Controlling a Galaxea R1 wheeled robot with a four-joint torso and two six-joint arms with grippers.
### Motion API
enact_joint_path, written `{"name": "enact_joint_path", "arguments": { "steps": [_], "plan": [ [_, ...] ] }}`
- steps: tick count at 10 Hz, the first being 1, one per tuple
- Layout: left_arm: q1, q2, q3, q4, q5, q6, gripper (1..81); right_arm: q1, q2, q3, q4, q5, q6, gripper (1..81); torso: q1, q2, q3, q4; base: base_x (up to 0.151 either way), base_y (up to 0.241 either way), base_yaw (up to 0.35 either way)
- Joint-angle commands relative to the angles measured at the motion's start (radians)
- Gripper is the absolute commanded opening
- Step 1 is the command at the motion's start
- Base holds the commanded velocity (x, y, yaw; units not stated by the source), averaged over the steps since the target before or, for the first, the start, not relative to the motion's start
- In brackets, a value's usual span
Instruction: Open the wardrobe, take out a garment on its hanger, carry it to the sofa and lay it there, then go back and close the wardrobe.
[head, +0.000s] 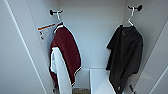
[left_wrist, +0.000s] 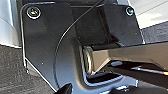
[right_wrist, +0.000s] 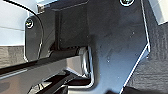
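The wardrobe (head: 97, 37) stands open in front of me in the head view, its white doors swung out at the left (head: 15, 62) and right (head: 160, 75). The black garment (head: 126, 55) hangs limp on the right side inside, on a pale hanger (head: 130, 17) hooked over a black peg (head: 136, 7). A small dark part (head: 132, 88) sticks up just below the garment's hem; I cannot tell what it is.
A maroon jacket (head: 65, 55) with white sleeves hangs on the left peg. An orange-and-white label (head: 46, 31) is stuck on the left inner wall. A white raised shelf (head: 100, 80) fills the wardrobe's lower right. Dark grey carpet (left_wrist: 15, 72) lies under both wrists.
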Motion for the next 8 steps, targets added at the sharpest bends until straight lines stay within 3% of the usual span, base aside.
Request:
{"name": "enact_joint_path", "arguments": {
  "steps": [1, 8],
  "plan": [
    [-0.028, 0.005, 0.007, 0.005, 0.053, 0.003, 81.1, 0.035, 0.006, 0.007, 0.007, -0.06, -0.006, 81.1, 0.0, 0.0, 0.0, 0.0, 0.074, 0.0, 0.0],
    [-0.028, 0.008, 0.007, 0.005, 0.055, 0.001, 81.1, 0.027, 0.005, 0.002, 0.007, -0.061, -0.006, 81.1, 0.0, 0.0, 0.0, 0.0, 0.0, 0.0, 0.0]
  ]
}}
